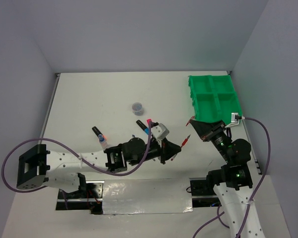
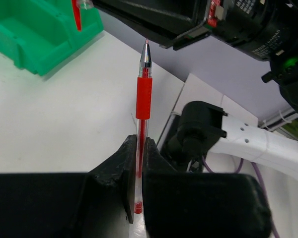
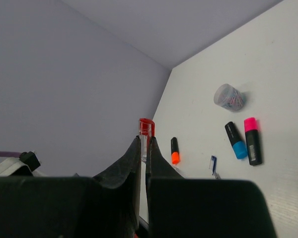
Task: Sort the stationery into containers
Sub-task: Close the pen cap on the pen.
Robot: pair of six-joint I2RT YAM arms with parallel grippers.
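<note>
The left claw (image 2: pixel 140 142) is closed on the red pen (image 2: pixel 144 96). It pinches the clear barrel near the middle, just behind the grip, so the grip and bare metal tip stick out ahead of it. The pen appears to be lifted off the surface (image 1: pixel 89 99). Its tip points at the right claw (image 3: pixel 143 144), which hangs just beyond and above it.

The right claw is also closed, on a thin clear piece with a red end (image 3: pixel 146 126). It looks like the pen's cap.

The tray (image 1: pixel 196 94) sits just past the right claw. From the left claw it lies ahead and to the right, well apart. No item shows in the compartments that can be seen.

To the left of the right claw, all lying on the surface, are:
- the pot (image 1: pixel 137 106)
- the blue highlighter (image 3: pixel 235 141)
- the pink highlighter (image 3: pixel 252 141) just beside it
- a marker (image 3: pixel 174 150) with an orange end

The step in hand looks like fitting the cap onto the red pen's tip, with the sort barely begun. The tray is on the right arm's side, so there seem to be two ways on after that. The left arm could reach farther forward and right until the pen is over a compartment, then let go. Or it could pass the pen across. A pass would need the right claw freed first, most likely by dropping its piece in the tray. It would then have to take the pen on the length ahead of the left claw before that claw opens. With the two claws this close, the main risk is a knock that tips the pen in its narrow hold.
</note>
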